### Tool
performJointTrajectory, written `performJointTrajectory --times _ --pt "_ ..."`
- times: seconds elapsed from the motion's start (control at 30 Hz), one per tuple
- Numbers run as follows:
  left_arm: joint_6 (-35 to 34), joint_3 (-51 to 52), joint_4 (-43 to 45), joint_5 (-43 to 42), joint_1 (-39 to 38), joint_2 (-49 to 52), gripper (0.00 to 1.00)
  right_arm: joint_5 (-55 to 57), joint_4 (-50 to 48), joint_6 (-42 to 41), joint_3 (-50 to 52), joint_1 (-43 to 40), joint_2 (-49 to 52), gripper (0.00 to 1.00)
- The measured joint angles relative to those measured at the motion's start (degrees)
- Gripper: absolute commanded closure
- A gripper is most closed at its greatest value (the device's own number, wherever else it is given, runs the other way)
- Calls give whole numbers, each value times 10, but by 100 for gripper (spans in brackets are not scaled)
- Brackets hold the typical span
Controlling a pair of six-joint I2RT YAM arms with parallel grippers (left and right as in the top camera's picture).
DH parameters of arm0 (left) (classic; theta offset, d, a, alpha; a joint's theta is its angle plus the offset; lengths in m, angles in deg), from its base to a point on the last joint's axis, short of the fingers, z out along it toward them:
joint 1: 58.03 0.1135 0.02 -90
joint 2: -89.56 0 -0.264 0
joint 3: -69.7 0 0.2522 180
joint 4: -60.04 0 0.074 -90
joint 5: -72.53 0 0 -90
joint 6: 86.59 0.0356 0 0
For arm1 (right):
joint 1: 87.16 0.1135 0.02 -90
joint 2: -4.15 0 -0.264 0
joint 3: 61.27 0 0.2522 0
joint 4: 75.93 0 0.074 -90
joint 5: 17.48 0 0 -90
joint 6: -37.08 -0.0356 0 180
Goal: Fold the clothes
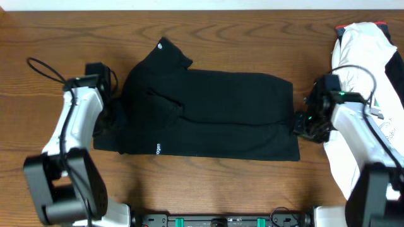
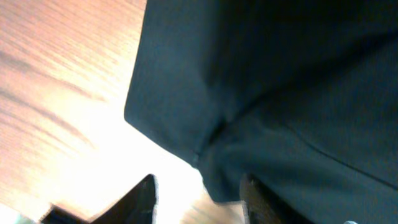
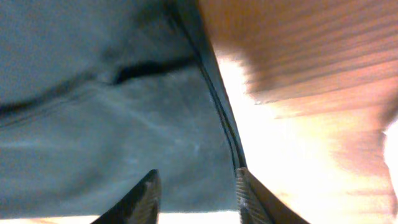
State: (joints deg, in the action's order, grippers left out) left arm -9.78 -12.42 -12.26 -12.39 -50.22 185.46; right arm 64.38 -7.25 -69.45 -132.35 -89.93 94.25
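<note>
The clothes, a black T-shirt [image 1: 221, 113], lie folded into a long band across the middle of the table, with small white lettering [image 1: 158, 149] near the front edge. My left gripper [image 1: 106, 123] is at the shirt's left end. In the left wrist view it [image 2: 199, 202] is open; a corner of the black fabric [image 2: 261, 93] lies just past its right finger [image 2: 255, 202]. My right gripper [image 1: 302, 123] is at the shirt's right end. In the right wrist view it [image 3: 196, 199] is open, low over the hem [image 3: 124, 124], its fingers not pinching the cloth.
A white garment [image 1: 366, 75] is piled at the right edge of the wooden table [image 1: 63, 25], under my right arm. A black cable loop [image 1: 44, 69] trails from my left arm at the left.
</note>
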Motion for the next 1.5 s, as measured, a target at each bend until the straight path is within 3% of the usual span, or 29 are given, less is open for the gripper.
performJointTrajectory --times 0.13,0.33,0.7,0.87,1.03,1.3,1.5 --pt "30 -32 19 -96 -1 -41 32 -2 11 2 -42 -2 -55 44" --pt "90 -42 129 -209 -42 -45 29 -89 -46 55 -57 -2 -90 35" --pt "131 -42 406 -246 -83 92 26 -153 -52 92 -57 -2 -90 33" --pt "133 -42 462 -247 -83 129 27 -156 -52 94 -57 -2 -90 33" --pt "141 -42 458 -247 -83 180 42 -156 -54 92 -57 -2 -90 33" --pt "156 -50 380 -210 -83 205 92 -155 -54 91 -57 -2 -90 34" --pt "160 -59 271 -183 -83 196 94 -150 -68 91 -57 -2 -90 33"
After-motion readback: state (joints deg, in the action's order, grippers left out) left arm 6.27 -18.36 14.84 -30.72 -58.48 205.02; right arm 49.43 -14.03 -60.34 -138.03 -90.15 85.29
